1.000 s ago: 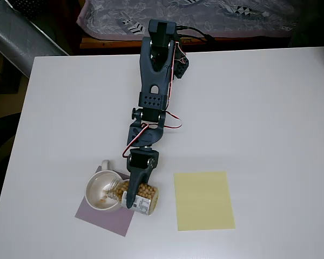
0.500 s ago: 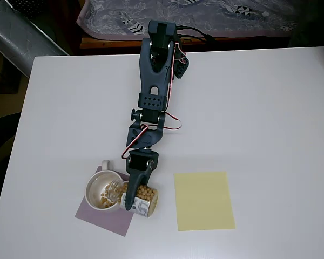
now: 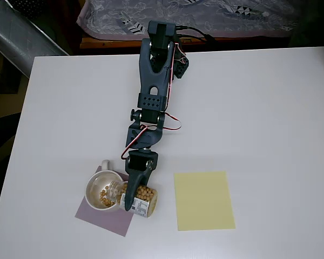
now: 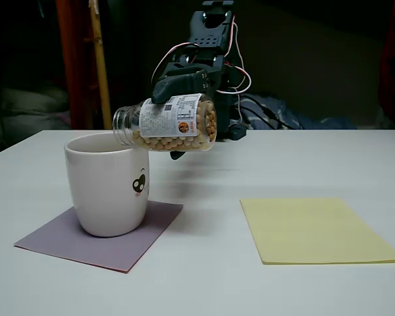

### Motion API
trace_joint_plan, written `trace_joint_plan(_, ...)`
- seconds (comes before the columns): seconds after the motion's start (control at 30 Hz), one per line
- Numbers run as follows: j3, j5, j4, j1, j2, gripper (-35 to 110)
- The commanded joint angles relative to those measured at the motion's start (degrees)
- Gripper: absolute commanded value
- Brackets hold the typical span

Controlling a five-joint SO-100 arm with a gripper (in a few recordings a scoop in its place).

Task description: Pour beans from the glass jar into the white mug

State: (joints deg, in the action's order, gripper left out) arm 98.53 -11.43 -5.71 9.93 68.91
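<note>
My gripper (image 3: pixel 132 197) is shut on the glass jar (image 4: pixel 168 124), which lies almost on its side in the air with its mouth just over the rim of the white mug (image 4: pixel 108 185). Tan beans (image 4: pixel 178 139) fill the lower half of the jar. In the overhead view the jar (image 3: pixel 142 197) juts out right of the mug (image 3: pixel 93 183), and some beans (image 3: pixel 105 196) lie on the mug's bottom. The mug stands upright on a purple square mat (image 4: pixel 100 235), its handle toward the arm.
A yellow paper sheet (image 3: pixel 203 200) lies flat on the white table (image 3: pixel 259 118) to the right of the mug in both views. The arm's base (image 3: pixel 162 32) sits at the table's far edge. Beyond that edge is a patterned cloth (image 3: pixel 183 13).
More beans have gathered in the mug than a second ago. The jar's mouth has shifted slightly further over the mug; the arm has barely moved.
</note>
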Motion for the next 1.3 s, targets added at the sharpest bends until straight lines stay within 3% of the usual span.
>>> trace_joint_plan(0.0,-1.14,1.32,-0.18,1.32,2.20,0)
trace_joint_plan(0.27,-6.33,14.15,3.87,1.32,3.78,4)
trace_joint_plan(0.83,-0.35,59.15,7.12,-6.59,14.85,14)
trace_joint_plan(0.97,6.42,71.98,3.25,-8.61,17.31,14)
trace_joint_plan(1.07,14.85,81.12,-5.27,-9.76,19.07,13)
trace_joint_plan(1.27,26.81,88.33,-16.08,-12.48,21.97,11)
